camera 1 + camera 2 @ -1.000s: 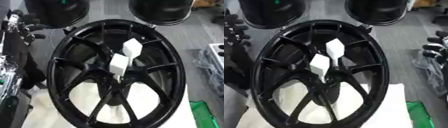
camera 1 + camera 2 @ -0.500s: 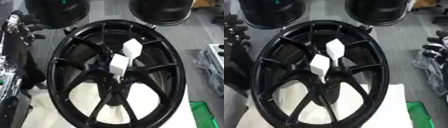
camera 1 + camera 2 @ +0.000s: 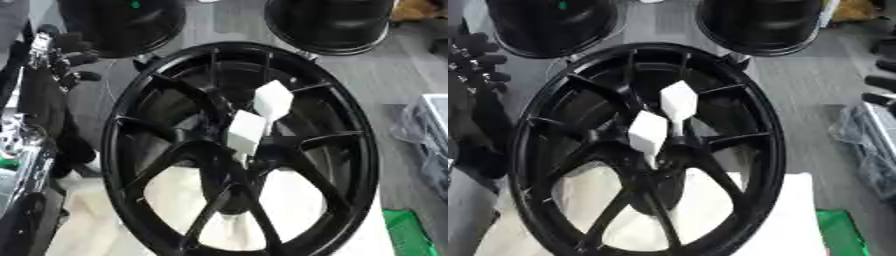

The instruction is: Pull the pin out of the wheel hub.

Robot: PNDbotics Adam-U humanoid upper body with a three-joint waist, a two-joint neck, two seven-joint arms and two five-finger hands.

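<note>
Black and spoked, the wheel hub [image 3: 241, 150] lies face-up on a white-covered table [image 3: 798, 220], two white-headed pins [image 3: 647, 132] upright at its centre for pulling. Left hand [image 3: 57, 50] hangs beyond the hub's far-left rim; I cannot tell its fingers' state, and the right hand's fingers show at the far right.

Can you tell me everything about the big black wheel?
The wheel is a glossy black rim, metal by its look, with thin spokes running from the ring to a middle hub. It has no tyre. It lies face-up, its lower part over a white cloth. Two white blocks stick up from the hub. No hand touches it.
</note>
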